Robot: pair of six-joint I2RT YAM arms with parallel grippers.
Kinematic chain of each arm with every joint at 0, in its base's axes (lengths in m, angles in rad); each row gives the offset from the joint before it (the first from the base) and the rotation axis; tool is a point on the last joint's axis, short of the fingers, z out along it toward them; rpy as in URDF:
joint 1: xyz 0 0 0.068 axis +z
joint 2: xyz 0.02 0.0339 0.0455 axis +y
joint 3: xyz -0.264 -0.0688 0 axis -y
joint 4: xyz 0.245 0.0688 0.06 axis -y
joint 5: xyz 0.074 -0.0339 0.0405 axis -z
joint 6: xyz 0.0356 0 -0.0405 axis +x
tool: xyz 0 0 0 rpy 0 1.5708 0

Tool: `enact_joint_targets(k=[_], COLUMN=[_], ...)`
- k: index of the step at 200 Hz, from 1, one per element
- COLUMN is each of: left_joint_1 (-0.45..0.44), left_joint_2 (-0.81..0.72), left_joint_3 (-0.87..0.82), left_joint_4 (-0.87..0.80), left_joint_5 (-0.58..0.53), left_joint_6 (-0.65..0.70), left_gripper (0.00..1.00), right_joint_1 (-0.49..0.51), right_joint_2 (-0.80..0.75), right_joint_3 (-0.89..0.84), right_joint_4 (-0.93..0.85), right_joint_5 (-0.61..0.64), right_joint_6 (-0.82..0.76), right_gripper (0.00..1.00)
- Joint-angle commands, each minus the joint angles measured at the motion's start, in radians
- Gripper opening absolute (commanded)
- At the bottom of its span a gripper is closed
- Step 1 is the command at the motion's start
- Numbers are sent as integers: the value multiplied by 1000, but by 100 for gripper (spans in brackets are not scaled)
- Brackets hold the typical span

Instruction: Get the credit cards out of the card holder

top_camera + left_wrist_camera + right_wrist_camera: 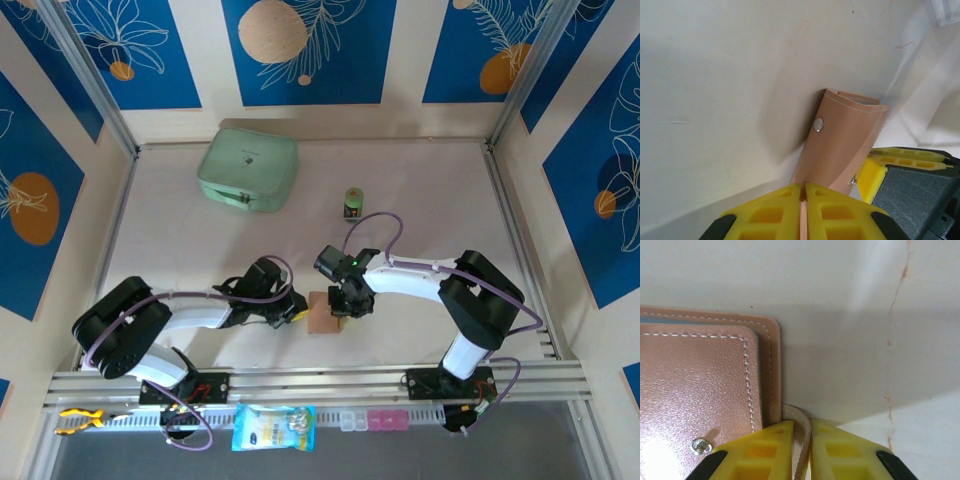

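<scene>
Card holder (323, 312): judged light, pliant, slick; pinched at edge by left gripper (803, 202), at side tab (799, 416) by right gripper (801, 446).

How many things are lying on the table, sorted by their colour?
Green: 2, the big mint-green rounded case and the small green-and-black cylinder.
Pinkish-brown: 1, the flat pinkish-brown leather-like card holder.
Total: 3
</scene>
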Motion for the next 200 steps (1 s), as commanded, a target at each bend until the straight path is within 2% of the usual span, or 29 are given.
enact_joint_targets(k=[1, 46, 130, 161, 200], left_joint_1=[-4, 5, 34, 40, 51], left_joint_2=[-18, -40, -183, -236, -275], left_joint_3=[7, 11, 110, 157, 179], left_joint_4=[10, -13, -322, -434, -491], left_joint_5=[-22, -38, -142, -177, -199], left_joint_6=[11, 39, 189, 243, 277], left_gripper=[10, 15, 22, 23, 24], right_joint_1=[-3, -8, -36, -15, 11], right_joint_2=[4, -39, -169, -178, -165], right_joint_3=[-10, 4, 51, 108, 182], right_joint_4=[-4, -62, -183, -227, -235], right_joint_5=[-10, 37, 89, 113, 111], right_joint_6=[9, -9, -51, -50, -65], right_gripper=[13, 6, 2, 2, 2])
